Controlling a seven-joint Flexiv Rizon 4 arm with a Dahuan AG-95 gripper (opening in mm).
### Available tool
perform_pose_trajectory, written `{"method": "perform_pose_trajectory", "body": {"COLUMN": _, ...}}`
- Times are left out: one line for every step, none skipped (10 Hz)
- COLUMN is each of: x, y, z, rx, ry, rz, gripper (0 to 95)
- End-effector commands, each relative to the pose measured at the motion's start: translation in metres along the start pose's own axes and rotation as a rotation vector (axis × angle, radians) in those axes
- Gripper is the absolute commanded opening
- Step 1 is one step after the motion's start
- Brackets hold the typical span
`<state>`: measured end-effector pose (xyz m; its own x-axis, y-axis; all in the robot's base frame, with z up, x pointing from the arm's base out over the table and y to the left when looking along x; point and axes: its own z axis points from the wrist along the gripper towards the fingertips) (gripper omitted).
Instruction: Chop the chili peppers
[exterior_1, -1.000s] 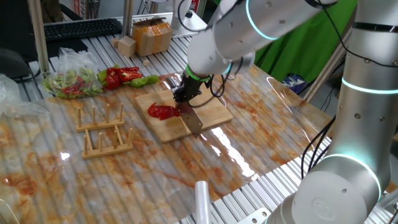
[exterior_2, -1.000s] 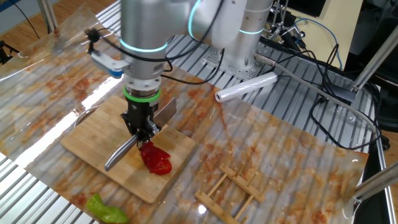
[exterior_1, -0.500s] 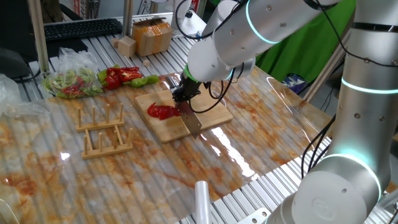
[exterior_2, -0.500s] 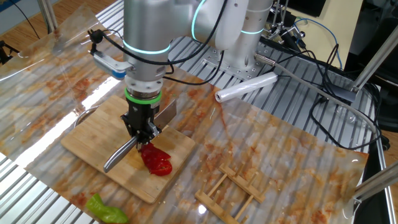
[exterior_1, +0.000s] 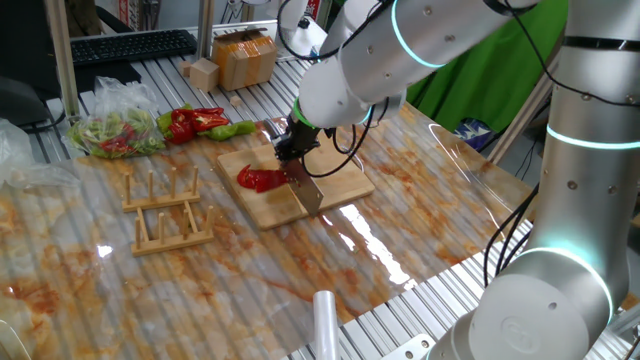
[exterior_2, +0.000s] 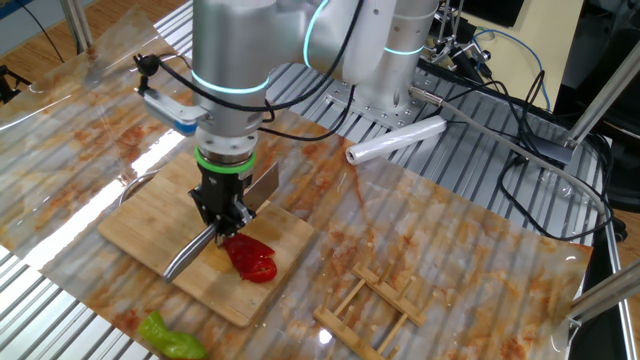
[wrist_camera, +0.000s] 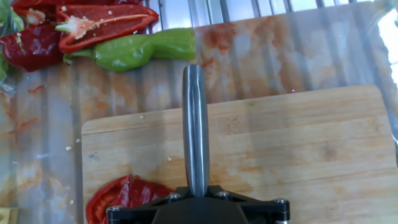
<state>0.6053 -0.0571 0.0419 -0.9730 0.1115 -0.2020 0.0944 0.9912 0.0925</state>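
Note:
A flattened red chili pepper (exterior_1: 262, 179) (exterior_2: 252, 258) lies on the wooden cutting board (exterior_1: 345, 178) (exterior_2: 140, 215). My gripper (exterior_1: 292, 150) (exterior_2: 222, 212) hangs just above the board beside the pepper, shut on a knife. The knife's steel handle (exterior_2: 185, 258) (wrist_camera: 194, 124) sticks out in front of the fingers, and its broad blade (exterior_1: 308, 195) (exterior_2: 263, 184) points the other way, edge toward the board. In the hand view the pepper (wrist_camera: 124, 193) shows at the lower left of the gripper (wrist_camera: 194, 190), and the board (wrist_camera: 298, 143) fills the right.
Past the board's far end lie split red peppers (exterior_1: 195, 122) (wrist_camera: 106, 18) and a green pepper (exterior_1: 232, 129) (wrist_camera: 143, 48), next to a plastic bag of peppers (exterior_1: 115, 130). A wooden rack (exterior_1: 170, 210) (exterior_2: 375, 305), a plastic roll (exterior_1: 325, 320) (exterior_2: 395, 140) and a cardboard box (exterior_1: 245, 58) stand around.
My gripper with the knife has shifted slightly sideways over the board. The pepper has not moved.

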Motion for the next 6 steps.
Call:
{"method": "perform_pose_trajectory", "body": {"x": 0.0032, "y": 0.004, "z": -0.0158, "rx": 0.032, "ry": 0.053, "rz": 0.033, "gripper": 0.0}}
{"method": "perform_pose_trajectory", "body": {"x": 0.0023, "y": 0.0038, "z": -0.0162, "rx": 0.032, "ry": 0.056, "rz": 0.026, "gripper": 0.0}}
{"method": "perform_pose_trajectory", "body": {"x": 0.0017, "y": 0.0034, "z": -0.0172, "rx": 0.033, "ry": 0.061, "rz": 0.022, "gripper": 0.0}}
{"method": "perform_pose_trajectory", "body": {"x": 0.0016, "y": 0.0032, "z": -0.0179, "rx": 0.033, "ry": 0.076, "rz": 0.018, "gripper": 0.0}}
{"method": "perform_pose_trajectory", "body": {"x": 0.0007, "y": 0.003, "z": -0.0182, "rx": 0.029, "ry": 0.095, "rz": 0.013, "gripper": 0.0}}
{"method": "perform_pose_trajectory", "body": {"x": -0.0001, "y": 0.0029, "z": -0.0185, "rx": 0.027, "ry": 0.11, "rz": 0.004, "gripper": 0.0}}
